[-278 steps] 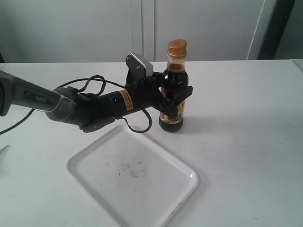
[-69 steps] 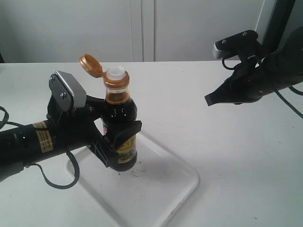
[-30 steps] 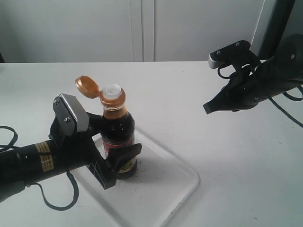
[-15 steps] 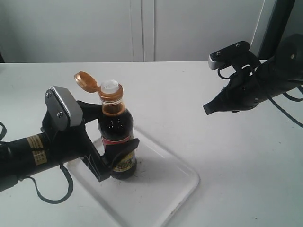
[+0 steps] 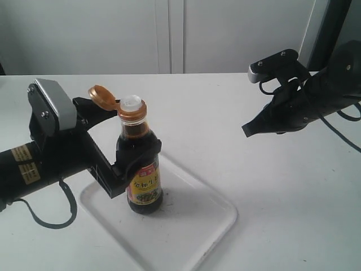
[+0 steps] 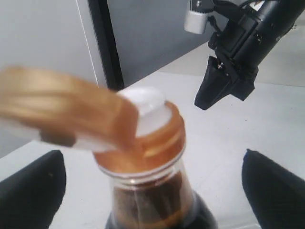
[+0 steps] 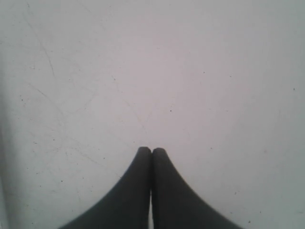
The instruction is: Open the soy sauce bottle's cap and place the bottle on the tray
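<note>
The soy sauce bottle (image 5: pixel 142 169) stands upright on the white tray (image 5: pixel 208 226), toward the tray's left part, its red-and-yellow label facing the exterior camera. Its copper-orange cap (image 5: pixel 102 97) is flipped open, tilted back on its hinge to the left of the neck, and the white pour spout (image 5: pixel 132 103) is exposed.

The left arm (image 5: pixel 34 161) reaches in low from the left edge of the exterior view, lying nearly level above the table (image 5: pixel 225 124), its wrist camera housing raised at the upper left. The left gripper (image 5: pixel 131 165) is spread around the bottle's body; in the left wrist view the two dark fingers (image 6: pixel 274 191) stand well apart on either side of the neck, clear of the glass, so the bottle looks released.

The right arm (image 5: pixel 333 84) comes in from the right edge, held above the table and angled down toward the left. The right gripper (image 5: pixel 248 129) is well apart from the bottle and tray; in the right wrist view its fingers (image 7: pixel 136 191) are pressed together over bare table, holding nothing.
</note>
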You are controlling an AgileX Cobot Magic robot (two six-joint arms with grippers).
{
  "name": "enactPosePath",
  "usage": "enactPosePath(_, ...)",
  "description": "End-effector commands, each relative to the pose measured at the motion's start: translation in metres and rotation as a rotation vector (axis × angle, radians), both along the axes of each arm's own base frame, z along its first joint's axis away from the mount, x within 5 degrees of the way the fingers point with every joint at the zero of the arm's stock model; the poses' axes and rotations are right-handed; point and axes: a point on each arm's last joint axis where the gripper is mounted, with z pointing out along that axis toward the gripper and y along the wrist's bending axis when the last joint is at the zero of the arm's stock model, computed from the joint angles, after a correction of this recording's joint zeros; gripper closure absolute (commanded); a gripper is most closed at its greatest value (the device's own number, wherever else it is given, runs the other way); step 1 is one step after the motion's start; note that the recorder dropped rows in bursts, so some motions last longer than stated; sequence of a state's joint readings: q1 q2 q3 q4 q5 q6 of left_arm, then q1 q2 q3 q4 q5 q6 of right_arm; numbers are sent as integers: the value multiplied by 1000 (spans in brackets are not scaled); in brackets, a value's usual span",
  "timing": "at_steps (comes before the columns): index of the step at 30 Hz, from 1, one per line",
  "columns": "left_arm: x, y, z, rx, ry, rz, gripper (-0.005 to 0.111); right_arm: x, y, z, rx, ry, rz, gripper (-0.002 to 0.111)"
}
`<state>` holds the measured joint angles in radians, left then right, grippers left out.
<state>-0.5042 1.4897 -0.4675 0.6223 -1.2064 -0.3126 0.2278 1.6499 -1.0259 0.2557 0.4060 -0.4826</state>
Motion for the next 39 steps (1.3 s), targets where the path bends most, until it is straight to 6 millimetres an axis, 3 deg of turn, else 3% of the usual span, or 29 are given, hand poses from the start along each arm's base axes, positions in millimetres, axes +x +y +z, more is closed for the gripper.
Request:
enactPosePath(1,-4,5,15,-53,-41,17,5,0,0,0,-5,-7,9,108)
enactPosePath(18,-25,19,65,-161,-200,43,5,1,0,1,0,-18,3,108)
enactPosePath(22,-20,18,78,-203,-221,57,25,1,1,1,9,-26,-4,108)
enactPosePath(27,-8,22,113,-274,-233,163,72,2,0,1,6,-32,-3,108)
enactPosePath(29,2,23,124,-162,-213,241,94,3,0,2,10,-48,-8,108)
enactPosePath(31,10,24,129,-62,-166,294,107,4,0,3,11,-66,-12,108)
enactPosePath(34,21,30,134,141,-17,402,107,8,0,7,17,-106,-23,108)
enactPosePath(39,26,39,146,287,121,499,107,14,2,17,50,-136,-51,108)
